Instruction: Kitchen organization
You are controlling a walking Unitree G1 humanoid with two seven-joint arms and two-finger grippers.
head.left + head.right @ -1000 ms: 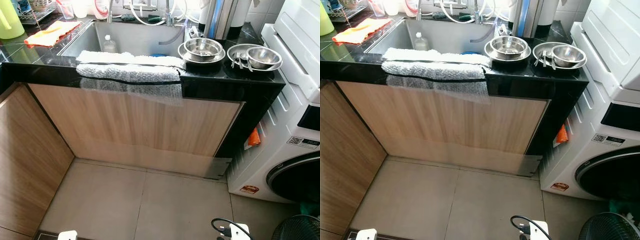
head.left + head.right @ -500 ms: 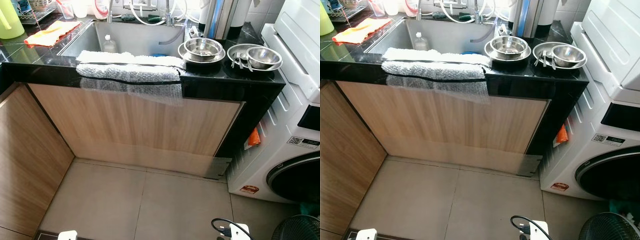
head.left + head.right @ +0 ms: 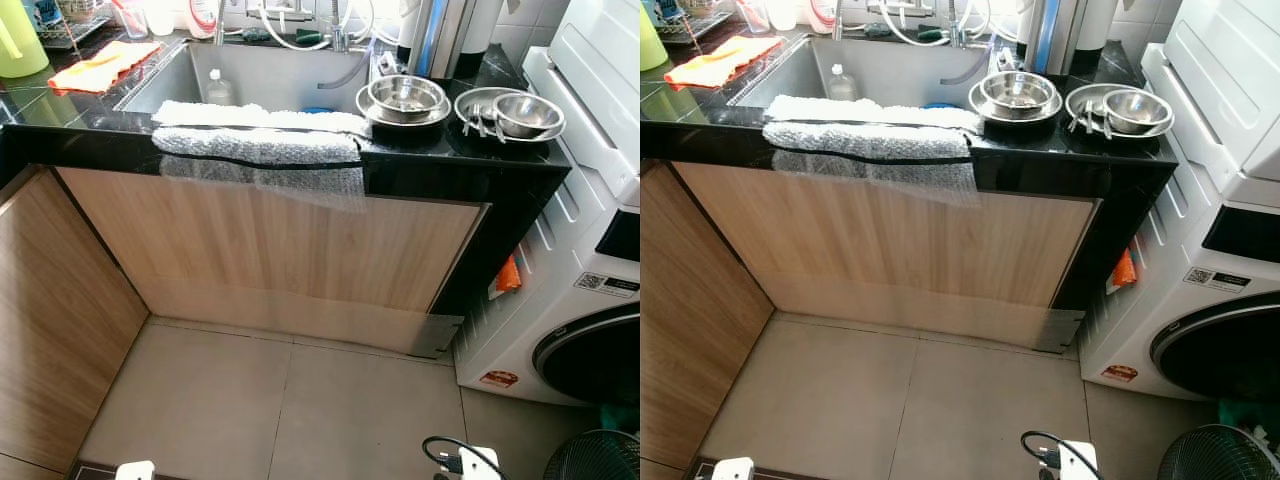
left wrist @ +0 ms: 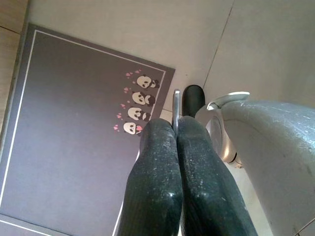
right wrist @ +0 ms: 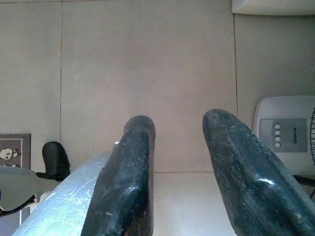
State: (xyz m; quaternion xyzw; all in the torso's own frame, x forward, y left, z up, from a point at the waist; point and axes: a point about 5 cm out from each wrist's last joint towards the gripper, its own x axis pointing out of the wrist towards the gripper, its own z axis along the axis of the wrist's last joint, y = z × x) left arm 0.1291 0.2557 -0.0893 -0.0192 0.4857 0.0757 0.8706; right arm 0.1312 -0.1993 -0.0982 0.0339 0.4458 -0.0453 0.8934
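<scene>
A black counter (image 3: 470,160) holds a steel sink (image 3: 275,72). A grey-white towel (image 3: 260,135) drapes over the sink's front edge. To its right sit stacked steel bowls (image 3: 406,97) and another steel bowl (image 3: 526,112) on a plate with utensils (image 3: 478,122). In the left wrist view my left gripper (image 4: 176,125) hangs low over the floor, shut on a thin silver metal piece (image 4: 176,102) seen edge-on. My right gripper (image 5: 179,123) hangs over the tiles, open, with nothing between its fingers.
An orange cloth (image 3: 105,63) and a green jug (image 3: 18,40) sit on the counter's left. A white washing machine (image 3: 590,250) stands at the right, a fan (image 3: 595,458) by its foot. A grey panda mat (image 4: 74,147) lies on the tiled floor (image 3: 280,400).
</scene>
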